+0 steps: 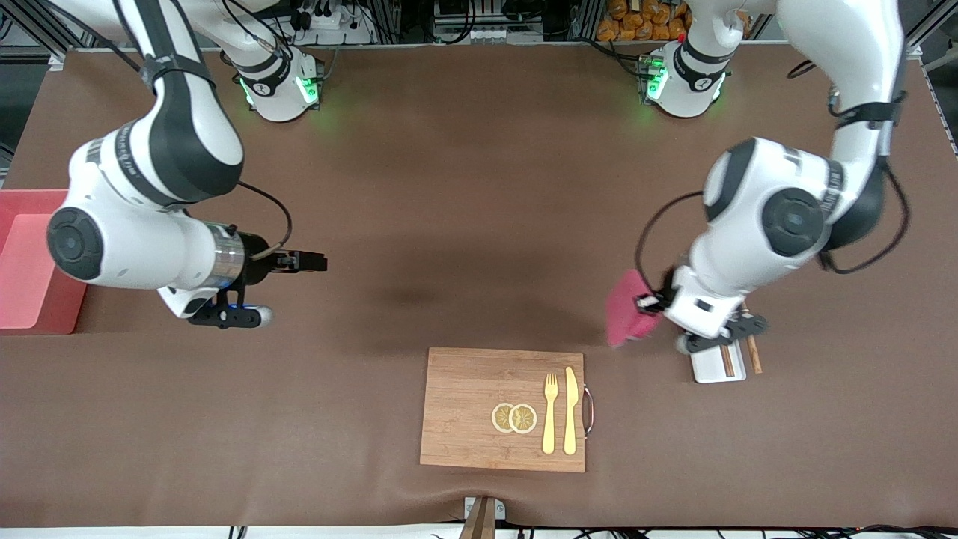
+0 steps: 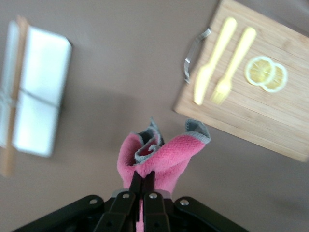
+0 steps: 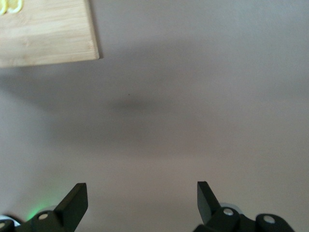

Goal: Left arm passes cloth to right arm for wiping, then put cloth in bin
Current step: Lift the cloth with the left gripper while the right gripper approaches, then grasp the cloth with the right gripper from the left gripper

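Front view: left gripper (image 1: 650, 303) up over bare bench (image 1: 479, 187) toward the left arm's end, jaws clamped on the cloth (image 1: 627, 308), which hangs crimson in the air just beside the narrow white tray (image 1: 717, 365). Two brown sticks (image 1: 754, 354) across and beside that tray. Right gripper (image 1: 318, 261) over bare bench toward the right arm's end, jaws apart, holding nothing. Pink bin (image 1: 30, 258) at that end's edge, well apart from the cloth. Wooden cutting board (image 1: 464, 408) nearer the camera, carrying two lemon slices (image 1: 514, 418), a yellow fork (image 1: 550, 413) and knife (image 1: 571, 410).

Left wrist view: dark fingers (image 2: 136, 183) together on the bunched cloth (image 2: 164, 157), grey edging curled at its top; tray (image 2: 41, 108) and board (image 2: 270, 116) below on the bench.

Right wrist view: two fingertips (image 3: 77, 200) spread wide over plain brown bench (image 3: 193, 96); board corner (image 3: 48, 36) at the frame's edge.
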Controlling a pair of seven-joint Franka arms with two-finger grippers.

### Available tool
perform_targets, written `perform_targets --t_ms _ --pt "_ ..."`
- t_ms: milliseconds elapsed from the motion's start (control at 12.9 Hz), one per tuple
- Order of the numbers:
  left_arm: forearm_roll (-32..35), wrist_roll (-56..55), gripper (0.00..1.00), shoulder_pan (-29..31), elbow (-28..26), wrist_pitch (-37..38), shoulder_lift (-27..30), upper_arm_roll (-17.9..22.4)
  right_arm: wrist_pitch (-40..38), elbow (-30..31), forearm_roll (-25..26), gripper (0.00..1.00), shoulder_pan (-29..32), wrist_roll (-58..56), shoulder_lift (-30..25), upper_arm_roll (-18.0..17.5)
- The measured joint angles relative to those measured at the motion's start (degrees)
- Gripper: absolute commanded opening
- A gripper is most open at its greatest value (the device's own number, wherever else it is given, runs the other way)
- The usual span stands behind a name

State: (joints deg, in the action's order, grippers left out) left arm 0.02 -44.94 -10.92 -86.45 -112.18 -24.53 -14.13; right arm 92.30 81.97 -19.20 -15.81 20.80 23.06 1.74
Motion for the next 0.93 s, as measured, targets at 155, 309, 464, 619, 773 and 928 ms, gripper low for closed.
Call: perform_targets --t_ms 155,309,464,619,773,928 --pt "0.0 -11.1 0.0 -3.7 1.6 -0.2 -1.1 -1.4 0.7 0.0 -1.1 1.0 -0.3 5.5 0.9 0.0" --pt "-0.4 -23.3 0.0 -8.0 3.7 -1.3 -2.7 -1.5 4.5 0.1 -5.2 1.0 -1.1 13.7 2.9 0.0" --pt "-2.2 -36.1 0.0 -11.8 5.0 -5.0 -4.4 -1.5 8.1 0.2 -10.5 1.0 -2.7 19.9 5.5 0.0" --pt "-2.5 -47.1 0.0 -14.8 5.3 -9.4 -5.9 -1.5 11.6 0.1 -13.5 1.0 -4.4 24.7 7.1 0.0" --pt "-2.8 -56.7 0.0 -16.9 5.4 -14.1 -7.3 -1.5 13.3 0.2 -16.3 1.0 -4.9 29.9 7.6 0.0" --pt "-4.5 -64.3 0.0 -18.0 5.4 -18.6 -8.2 -1.5 13.2 0.6 -18.4 1.0 -5.1 32.5 7.6 0.0"
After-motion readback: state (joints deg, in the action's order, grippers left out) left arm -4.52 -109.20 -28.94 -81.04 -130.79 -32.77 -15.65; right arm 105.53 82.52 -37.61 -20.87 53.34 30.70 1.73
